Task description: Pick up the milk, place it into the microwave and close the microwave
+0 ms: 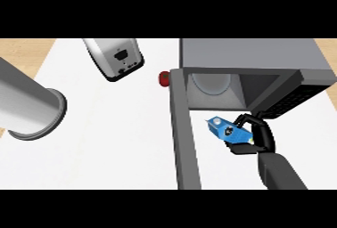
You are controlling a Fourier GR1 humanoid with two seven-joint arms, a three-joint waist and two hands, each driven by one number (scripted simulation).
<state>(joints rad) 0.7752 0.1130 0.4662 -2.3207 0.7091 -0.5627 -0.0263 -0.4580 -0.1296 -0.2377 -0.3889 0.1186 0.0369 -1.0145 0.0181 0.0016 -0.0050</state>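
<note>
Right hand (pixel 262 136), fingers curled round the blue milk carton (pixel 230 131), holds it just before the open microwave's (pixel 250 53) mouth; best carried straight inward, clear of the door (pixel 186 142), then set upright.

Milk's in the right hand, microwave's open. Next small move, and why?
Probably move the right hand forward to carry the milk into the microwave. The hand is curled round the carton, which is tilted and just outside the opening. The door is swung wide on the left, so nothing seems to block the way in. Releasing the milk and closing the door come later.
</note>
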